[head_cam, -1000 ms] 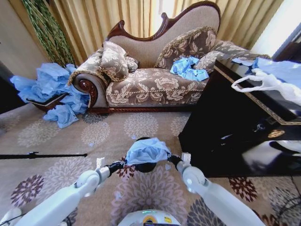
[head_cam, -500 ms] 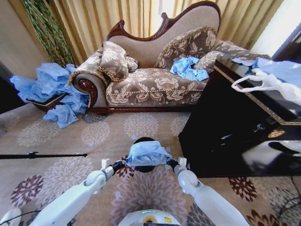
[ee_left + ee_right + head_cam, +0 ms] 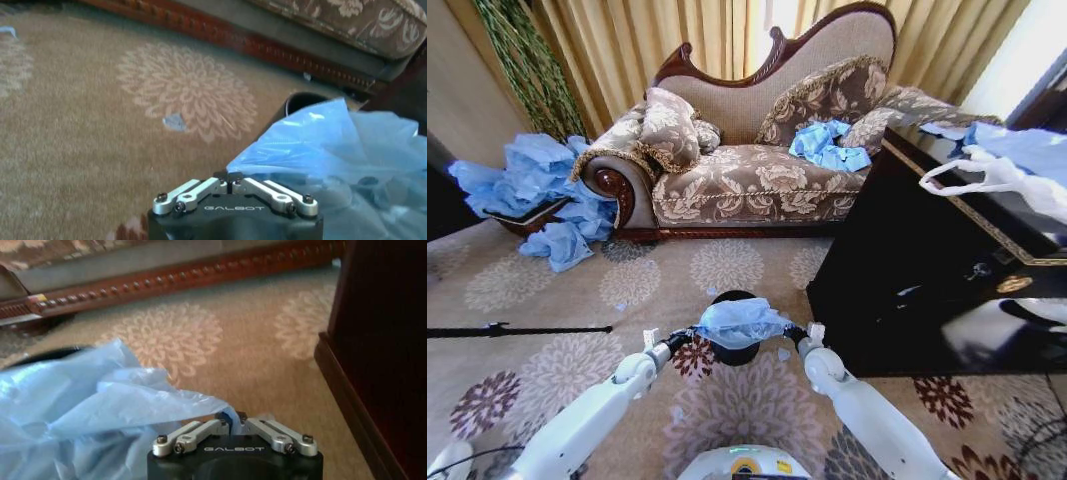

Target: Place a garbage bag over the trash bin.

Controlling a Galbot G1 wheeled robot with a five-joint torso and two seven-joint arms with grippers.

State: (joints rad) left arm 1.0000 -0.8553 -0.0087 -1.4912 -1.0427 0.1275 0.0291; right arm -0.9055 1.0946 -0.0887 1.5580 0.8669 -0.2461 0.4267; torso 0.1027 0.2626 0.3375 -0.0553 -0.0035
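while left gripper (image 3: pixel 230 176) pinches garbage bag (image 3: pixel 739 321) | right gripper (image 3: pixel 233 417) too | over trash bin (image 3: pixel 732 353)

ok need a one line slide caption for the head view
Both pincers, left and right, hold a blue garbage bag stretched over the black trash bin on the floral carpet.

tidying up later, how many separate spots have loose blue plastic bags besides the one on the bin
2. One heap of crinkly light blue plastic bags lies on the floor beside the sofa's left end; a smaller bunch of blue bags sits on the patterned sofa seat. More may be hidden behind furniture.
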